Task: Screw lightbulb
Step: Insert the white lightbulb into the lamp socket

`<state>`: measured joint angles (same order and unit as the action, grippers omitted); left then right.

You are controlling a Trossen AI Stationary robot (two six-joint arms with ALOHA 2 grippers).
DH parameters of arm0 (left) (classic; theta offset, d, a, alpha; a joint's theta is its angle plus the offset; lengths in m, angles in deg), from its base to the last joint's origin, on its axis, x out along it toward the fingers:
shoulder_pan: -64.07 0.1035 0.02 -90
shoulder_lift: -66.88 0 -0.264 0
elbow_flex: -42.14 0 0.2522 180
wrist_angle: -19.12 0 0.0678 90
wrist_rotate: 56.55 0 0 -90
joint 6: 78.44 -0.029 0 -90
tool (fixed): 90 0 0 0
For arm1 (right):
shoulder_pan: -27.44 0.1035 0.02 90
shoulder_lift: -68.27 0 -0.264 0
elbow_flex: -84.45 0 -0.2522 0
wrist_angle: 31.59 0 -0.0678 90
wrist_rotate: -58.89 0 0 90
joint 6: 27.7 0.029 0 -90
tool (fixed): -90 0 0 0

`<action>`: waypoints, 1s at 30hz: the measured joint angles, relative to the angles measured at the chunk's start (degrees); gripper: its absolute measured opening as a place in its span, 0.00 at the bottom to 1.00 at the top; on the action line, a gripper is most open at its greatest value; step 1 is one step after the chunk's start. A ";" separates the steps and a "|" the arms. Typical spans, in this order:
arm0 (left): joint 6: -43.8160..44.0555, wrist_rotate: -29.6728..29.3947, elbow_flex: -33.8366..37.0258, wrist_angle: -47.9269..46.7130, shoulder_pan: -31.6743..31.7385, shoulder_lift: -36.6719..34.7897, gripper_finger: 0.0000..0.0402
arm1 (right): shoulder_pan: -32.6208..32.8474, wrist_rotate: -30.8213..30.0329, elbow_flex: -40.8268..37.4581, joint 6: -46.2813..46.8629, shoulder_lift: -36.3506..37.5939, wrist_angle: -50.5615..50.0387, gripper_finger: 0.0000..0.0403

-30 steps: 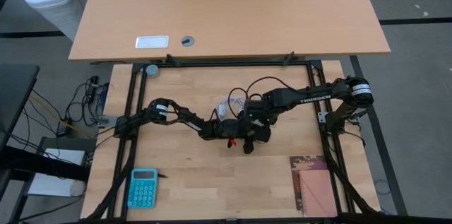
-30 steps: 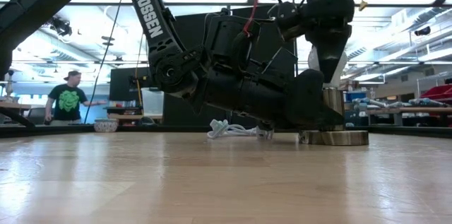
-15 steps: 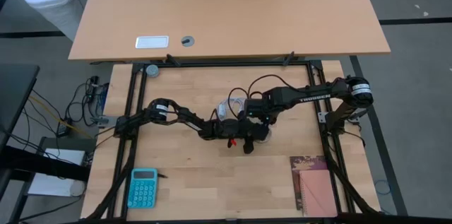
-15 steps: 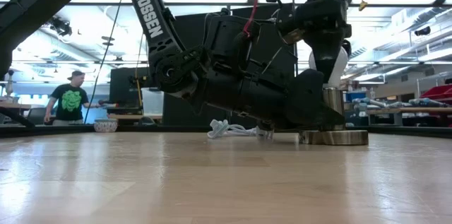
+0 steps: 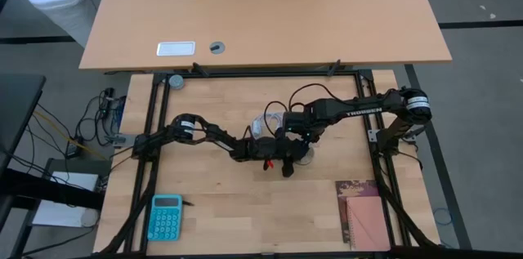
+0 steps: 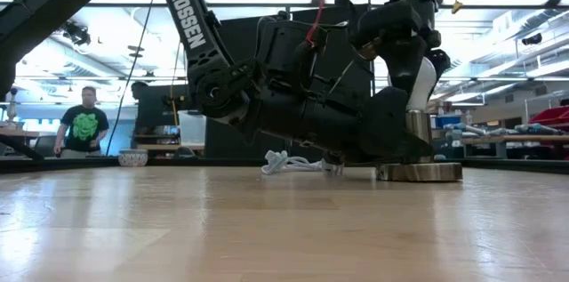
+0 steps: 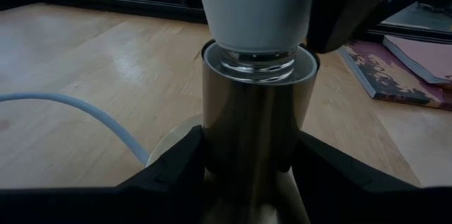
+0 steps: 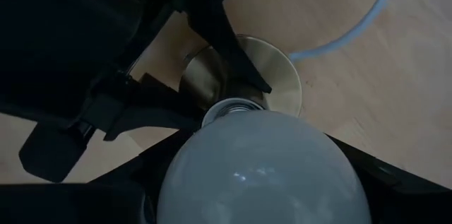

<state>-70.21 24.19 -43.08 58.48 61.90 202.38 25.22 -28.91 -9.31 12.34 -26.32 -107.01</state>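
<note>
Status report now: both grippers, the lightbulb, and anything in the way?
Left gripper clamped on socket post. Right gripper holds lightbulb, base seated in post. White cable lies beside, not blocking.

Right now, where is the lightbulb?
The lightbulb stands upright in the metal socket near the table's middle, held from above by the right gripper, while the left gripper clamps the socket.

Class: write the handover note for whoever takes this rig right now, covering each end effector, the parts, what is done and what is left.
Left end effector: shut on the brass-coloured metal socket post, steadying it.
Right end effector: shut on the small white pear-shaped lightbulb, above the socket.
Done: bulb's threaded base sits in the socket mouth.
Left: finish turning until seated, then release both.
Coiled white cable lies behind the base.
</note>
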 joint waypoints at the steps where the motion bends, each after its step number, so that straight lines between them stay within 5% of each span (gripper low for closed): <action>1: 0.00 0.02 0.00 0.02 -0.02 0.00 0.48 | -0.12 0.42 0.00 0.35 0.00 -0.06 0.65; 18: 0.20 0.15 0.00 0.20 -0.02 0.00 0.48 | -1.27 2.14 0.00 3.26 0.00 -0.12 0.66; 30: 0.17 0.22 0.00 0.27 -0.07 0.00 0.48 | -1.79 2.66 -0.02 0.21 -0.09 -0.09 0.77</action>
<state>-70.03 24.41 -43.08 58.75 61.83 202.38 23.43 -26.25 -9.33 12.55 -26.40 -107.10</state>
